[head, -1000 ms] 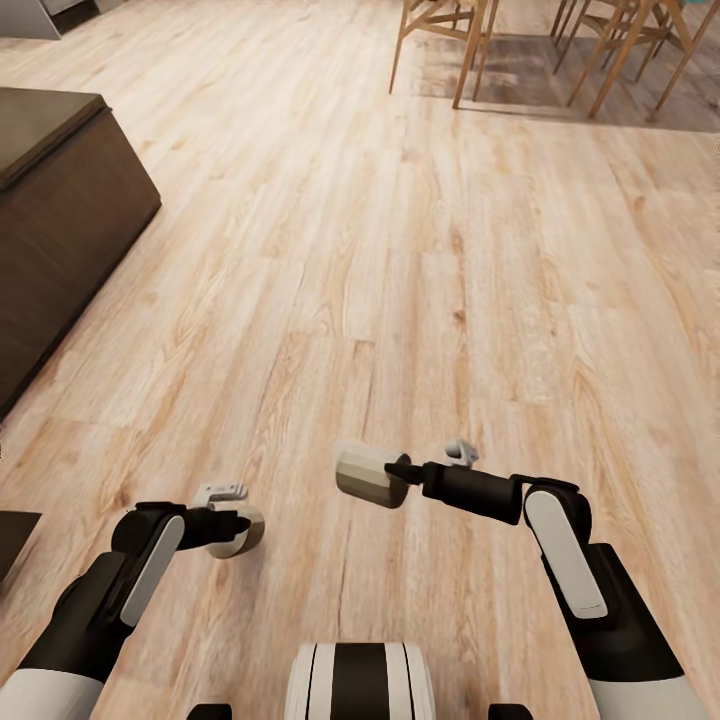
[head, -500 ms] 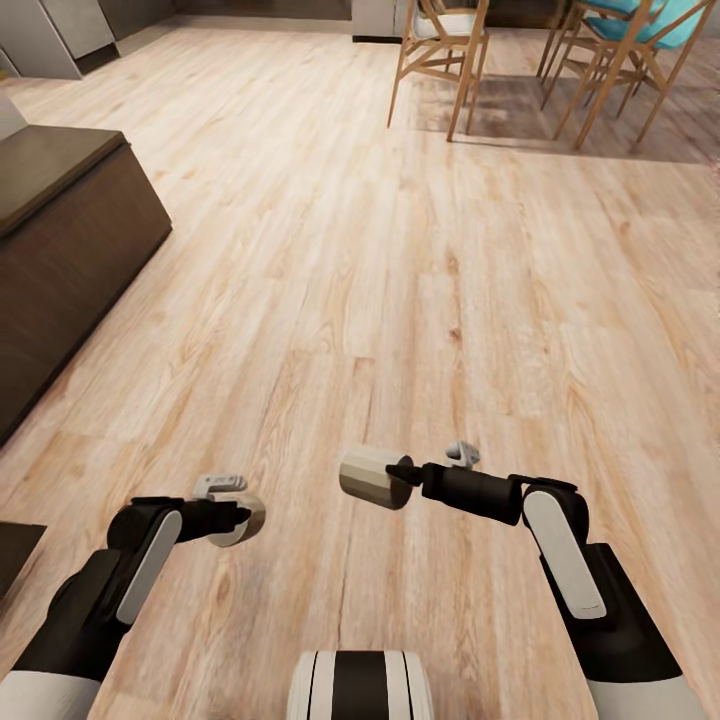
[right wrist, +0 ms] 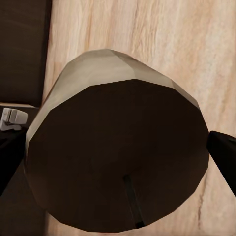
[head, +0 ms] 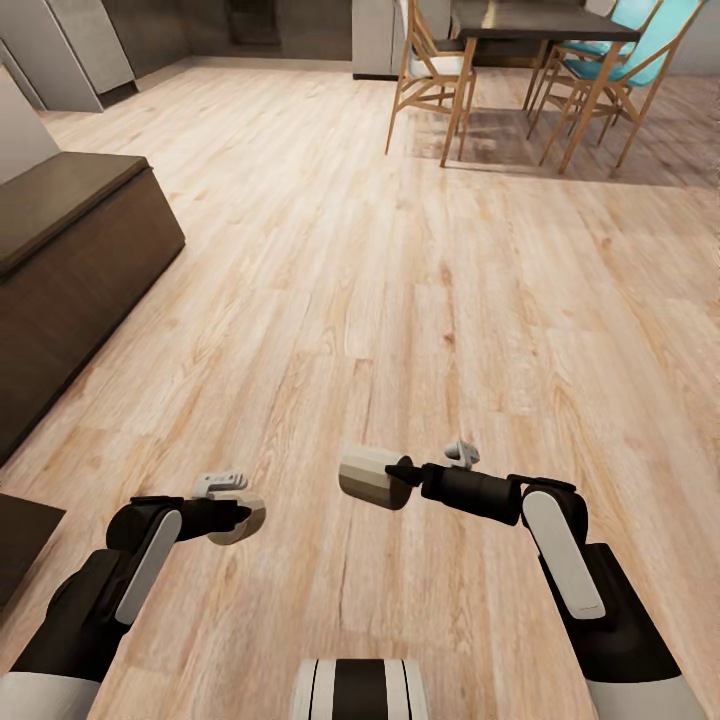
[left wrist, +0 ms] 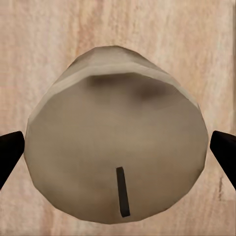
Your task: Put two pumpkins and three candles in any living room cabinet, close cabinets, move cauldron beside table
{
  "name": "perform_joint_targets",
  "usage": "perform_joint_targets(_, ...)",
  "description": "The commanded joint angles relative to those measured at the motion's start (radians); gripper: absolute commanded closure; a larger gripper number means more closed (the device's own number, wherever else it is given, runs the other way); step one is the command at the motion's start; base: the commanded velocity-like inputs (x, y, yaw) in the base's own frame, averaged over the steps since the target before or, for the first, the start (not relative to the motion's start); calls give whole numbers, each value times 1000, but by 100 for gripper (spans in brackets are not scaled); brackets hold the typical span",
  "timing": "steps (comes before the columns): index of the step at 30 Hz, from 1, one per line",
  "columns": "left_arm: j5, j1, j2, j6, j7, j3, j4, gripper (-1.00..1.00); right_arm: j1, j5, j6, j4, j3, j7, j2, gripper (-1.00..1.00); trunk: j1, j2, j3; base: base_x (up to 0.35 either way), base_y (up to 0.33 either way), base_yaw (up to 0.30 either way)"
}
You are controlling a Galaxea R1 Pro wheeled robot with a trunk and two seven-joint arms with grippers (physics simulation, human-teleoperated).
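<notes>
Candles, 2 of them, ride above a pale plank floor (head: pixel 330 250) that fills most of the head view. A dark brown cabinet (head: pixel 70 260) sits at the left edge, and a dark table (head: pixel 545 18) with 3 wooden chairs (head: pixel 432 75) stands at the upper right. The left gripper (head: pixel 232 515) is clamped on 1 candle (left wrist: pixel 115 142) between its fingertips; the right gripper (head: pixel 395 472) is clamped on the other candle (head: pixel 368 477), lower centre.

two candles (head: pixel 372 478) (head: pixel 240 520), one dark cabinet (head: pixel 70 260), one dining table (head: pixel 545 18), three chairs (head: pixel 432 70)
</notes>
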Motion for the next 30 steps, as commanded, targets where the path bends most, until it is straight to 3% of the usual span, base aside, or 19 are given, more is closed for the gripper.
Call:
perform_joint_targets(1, 6, 0, 1, 3, 6, -2, -1, 100, 0, 10, 3, 0, 0, 9, -1, 100, -1, 0, 3, -22, 0, 0)
perform_joint_targets(15, 5, 0, 0, 3, 10, -2, -1, 100, 1, 12, 3, 0, 0, -53, -2, 100, -7, 3, 57, -124, 0, 42)
perform_joint_targets(23, 3, -1, -1, 3, 13, -4, -1, 100, 1, 12, 3, 0, 0, -197, 7, 100, -11, 5, 88, -31, 0, 272)
perform_joint_targets(28, 3, -2, -1, 3, 15, -5, -1, 100, 0, 10, 3, 0, 7, -406, 11, 100, -13, 6, 106, -2, 0, 280)
perform_joint_targets(30, 3, -2, -1, 3, 16, -5, -2, 100, 0, 10, 3, 0, 12, -460, 11, 100, -14, 7, 113, 0, 0, 259)
